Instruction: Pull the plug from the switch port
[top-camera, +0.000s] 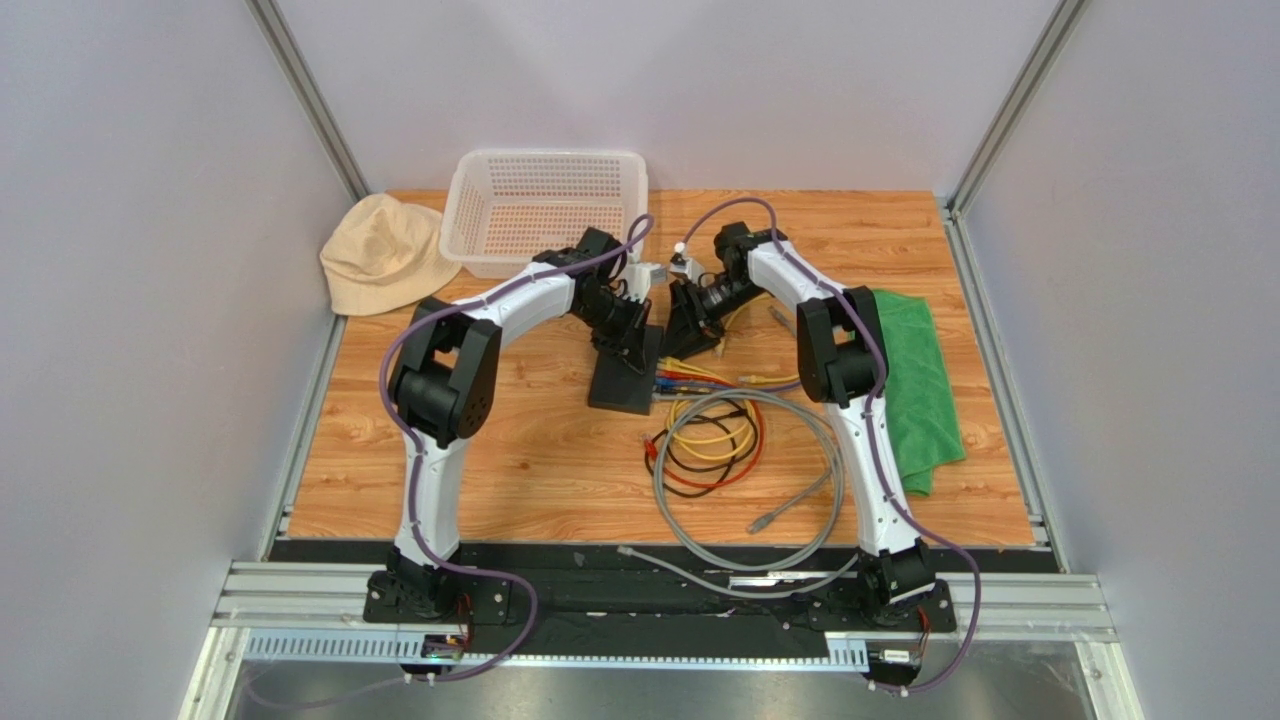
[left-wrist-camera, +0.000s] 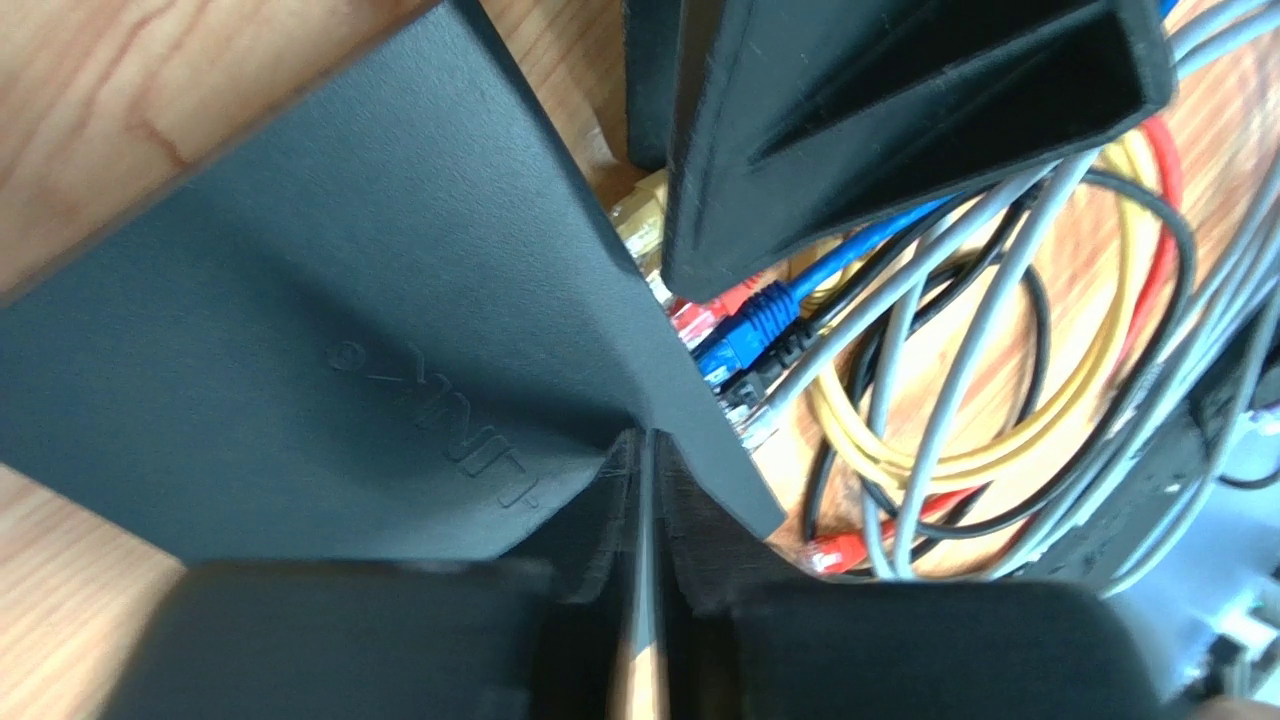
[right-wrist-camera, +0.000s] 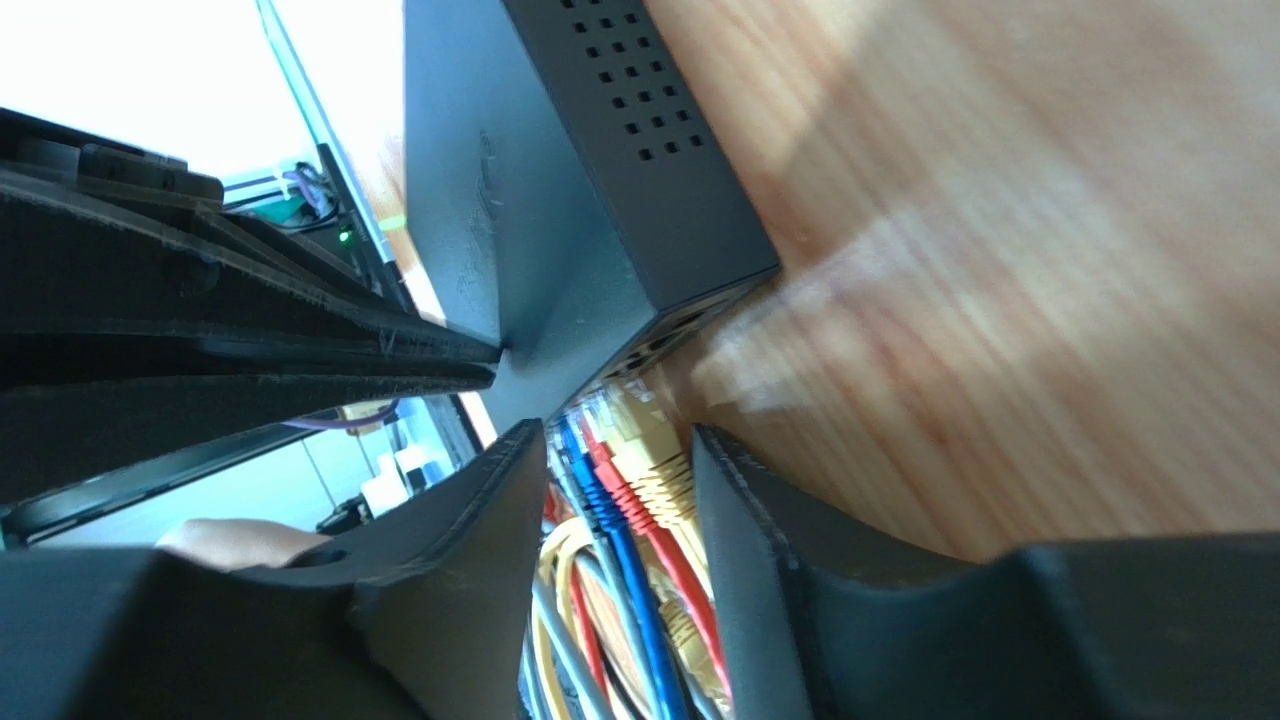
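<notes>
The switch is a flat black box lying mid-table; it fills the left wrist view. My left gripper is shut, its tips pressed down on the switch's top near the socket edge. Yellow, red and blue plugs, with a grey one beside them, sit in the row of ports. My right gripper is open and sits at the back end of these plugs, just off the switch. One right finger hangs over the plugs.
Coiled yellow, red, black and grey cables lie in front of the switch, with a loose grey cable end nearby. A white basket and a beige hat sit at the back left. A green cloth lies on the right.
</notes>
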